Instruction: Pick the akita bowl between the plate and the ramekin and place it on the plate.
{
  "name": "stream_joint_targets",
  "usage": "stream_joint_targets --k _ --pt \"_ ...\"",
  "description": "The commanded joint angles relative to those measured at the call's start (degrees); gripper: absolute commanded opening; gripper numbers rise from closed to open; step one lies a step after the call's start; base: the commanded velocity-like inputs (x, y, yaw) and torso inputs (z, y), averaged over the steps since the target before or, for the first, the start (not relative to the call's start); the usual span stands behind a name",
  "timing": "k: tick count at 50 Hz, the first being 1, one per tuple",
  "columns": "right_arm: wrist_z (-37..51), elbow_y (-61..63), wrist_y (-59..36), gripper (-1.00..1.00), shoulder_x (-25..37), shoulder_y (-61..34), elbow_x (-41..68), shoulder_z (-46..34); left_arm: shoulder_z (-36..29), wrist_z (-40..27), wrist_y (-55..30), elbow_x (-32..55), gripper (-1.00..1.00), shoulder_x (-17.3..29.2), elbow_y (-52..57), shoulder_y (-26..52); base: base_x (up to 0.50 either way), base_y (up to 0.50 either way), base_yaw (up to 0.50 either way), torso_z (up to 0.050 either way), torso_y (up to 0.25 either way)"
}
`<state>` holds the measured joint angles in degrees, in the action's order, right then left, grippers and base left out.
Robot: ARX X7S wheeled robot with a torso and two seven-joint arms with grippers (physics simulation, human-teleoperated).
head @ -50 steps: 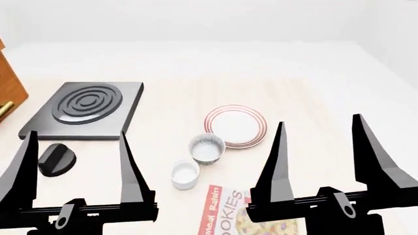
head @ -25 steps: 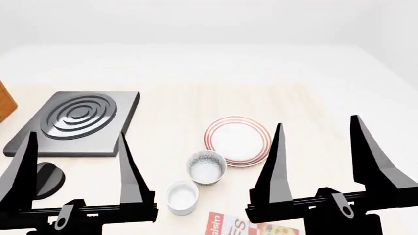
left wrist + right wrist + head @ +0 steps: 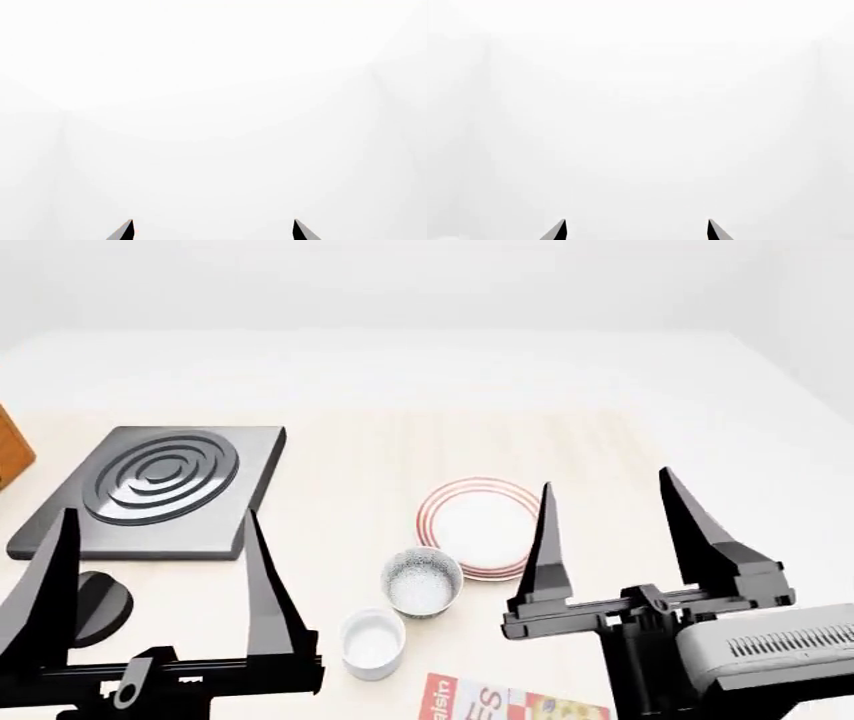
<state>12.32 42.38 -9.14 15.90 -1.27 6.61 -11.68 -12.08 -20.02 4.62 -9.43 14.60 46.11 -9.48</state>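
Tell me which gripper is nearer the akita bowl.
Right, though only slightly. The right gripper is raised beside the plate, just off the bowl. The left gripper hangs on the bowl's other side, by the burner. Both are open.

Left end effector (image 3: pixel 158 518) spread wide, right end effector (image 3: pixel 607 480) likewise, both seemingly empty

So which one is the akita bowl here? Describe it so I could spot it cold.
Start at the flat white plate with thin red rings near the middle of the pale wooden table. Just in front of it toward the robot sits the small round akita bowl, with a plain glossy white ramekin nearer still. The bowl's dark grey speckled outside and whitish speckled inside set it apart.
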Motion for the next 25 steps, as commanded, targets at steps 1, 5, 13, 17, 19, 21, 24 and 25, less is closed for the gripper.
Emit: stream_joint_targets --k 1,5,13,17,19,21,24,25 --pt "-3.39 -2.17 -9.37 1.0 -0.27 -4.97 6.46 2.81 1.3 1.37 -0.3 -0.11 1.0 -0.89 0.32 0.1 0.0 0.0 0.0 0.0 0.0" --pt "-4.53 -2.92 -14.17 1.0 -0.17 -6.82 12.27 4.36 1.05 1.22 -0.23 -0.3 1.0 -0.81 0.23 0.03 0.0 0.0 0.0 0.0 0.0" --pt "-5.51 -5.88 -19.33 1.0 0.58 -11.17 14.23 2.89 0.79 0.91 -0.19 -0.45 1.0 -0.62 0.1 0.02 0.0 0.0 0.0 0.0 0.0" --pt "-5.83 -7.76 -21.91 1.0 0.51 -13.62 15.14 2.1 0.63 0.82 -0.25 -0.45 1.0 -0.53 0.03 0.1 0.0 0.0 0.0 0.0 0.0" --pt "-6.04 -7.91 -22.52 1.0 0.65 -14.36 15.34 1.73 0.53 0.74 -0.18 -0.51 1.0 -0.49 -0.09 0.11 0.0 0.0 0.0 0.0 0.0" --pt "-6.11 -8.2 -23.33 1.0 0.71 -15.54 15.36 1.25 0.34 0.68 -0.04 -0.54 1.0 -0.45 -0.34 0.09 0.0 0.0 0.0 0.0 0.0" --pt "-6.15 -8.88 -24.86 1.0 0.33 -16.97 16.42 1.14 0.17 0.61 0.1 -0.57 1.0 -0.33 -0.38 -0.02 0.0 0.0 0.0 0.0 0.0" --pt "-6.17 -9.08 -25.02 1.0 0.26 -17.14 16.57 1.09 0.16 0.56 0.1 -0.62 1.0 -0.3 -0.37 -0.03 0.0 0.0 0.0 0.0 0.0"
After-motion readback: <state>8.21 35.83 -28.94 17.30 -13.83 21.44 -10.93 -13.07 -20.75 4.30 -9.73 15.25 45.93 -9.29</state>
